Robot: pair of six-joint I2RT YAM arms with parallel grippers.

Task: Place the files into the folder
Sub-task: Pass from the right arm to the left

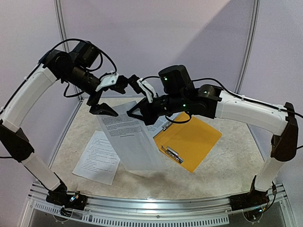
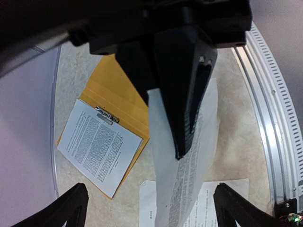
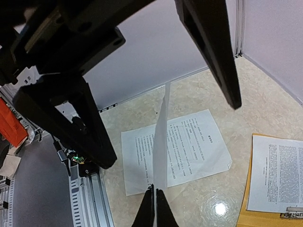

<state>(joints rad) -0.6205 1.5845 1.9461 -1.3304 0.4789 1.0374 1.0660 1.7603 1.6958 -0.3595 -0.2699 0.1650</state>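
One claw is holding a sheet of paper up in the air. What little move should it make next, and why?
Probably the right claw, shut on the hanging sheet, should carry it sideways over the orange folder and lower it. The left claw is open and holds nothing. One sheet already lies on the folder under its clip, and another waits on the table.

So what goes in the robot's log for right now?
right claw: shut on sheet, lifted | left claw: open, beside sheet | folder: open, one page in | table: one sheet
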